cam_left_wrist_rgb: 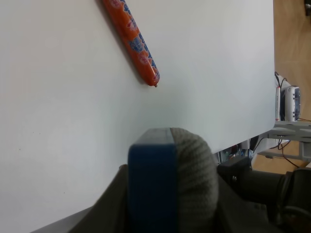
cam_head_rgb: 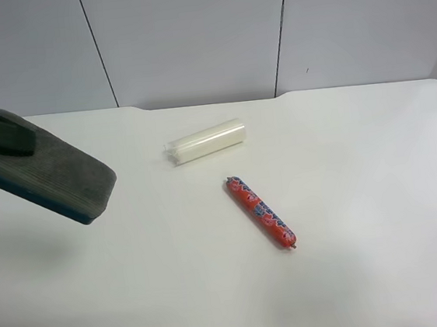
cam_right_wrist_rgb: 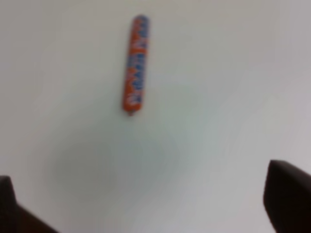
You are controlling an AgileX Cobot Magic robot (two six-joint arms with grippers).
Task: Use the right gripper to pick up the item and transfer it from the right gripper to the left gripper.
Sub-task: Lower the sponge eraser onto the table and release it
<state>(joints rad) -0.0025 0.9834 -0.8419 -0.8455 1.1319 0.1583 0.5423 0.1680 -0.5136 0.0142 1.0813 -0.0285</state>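
left wrist: item fills left gripper, right gripper tips cropped, prob. apart

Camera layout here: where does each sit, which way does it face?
Exterior high: up high, angled down on the white table toward the wall; one black jaw at the view's left clamps the board eraser.
Right wrist: on the right arm, facing down at the table; open right gripper tips in two corners.
Left wrist: on the left arm, looking past the left gripper, shut on the eraser, across the table.
Shared: all three show the red sausage tube.
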